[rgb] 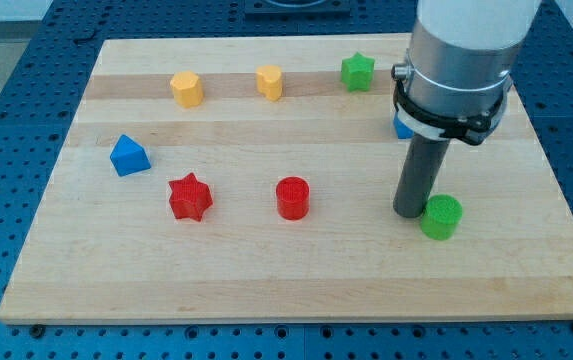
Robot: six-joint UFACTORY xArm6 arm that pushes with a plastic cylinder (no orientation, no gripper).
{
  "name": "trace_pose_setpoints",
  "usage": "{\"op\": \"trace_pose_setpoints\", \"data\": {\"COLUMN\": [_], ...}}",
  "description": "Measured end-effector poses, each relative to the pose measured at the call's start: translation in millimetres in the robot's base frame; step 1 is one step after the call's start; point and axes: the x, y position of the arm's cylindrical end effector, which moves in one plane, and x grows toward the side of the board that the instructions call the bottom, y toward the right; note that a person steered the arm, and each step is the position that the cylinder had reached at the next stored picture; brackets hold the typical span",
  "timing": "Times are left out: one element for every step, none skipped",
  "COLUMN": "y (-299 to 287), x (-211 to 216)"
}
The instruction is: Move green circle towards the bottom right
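Observation:
The green circle [441, 217] sits on the wooden board [296, 270] at the view's right, below the middle. My tip [409, 212] rests on the board right against the green circle's left side. The rod rises from there into the arm's large grey body at the view's top right.
A green star [358, 71] lies at the top right. A blue block [402, 127] is mostly hidden behind the arm. A yellow hexagon [187, 88] and a yellow heart [270, 82] lie at the top. A blue triangle [129, 156], a red star [190, 197] and a red circle [292, 198] lie left of my tip.

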Motion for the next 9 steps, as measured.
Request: {"op": "trace_pose_setpoints", "data": {"y": [-3.8,4.1,40.4,67.5,69.1,57.5,27.8,3.5,19.2], "x": [-24.4,-35.5,-25.4,-12.3,-14.2,-36.9,-31.1,-4.5,22.0]}}
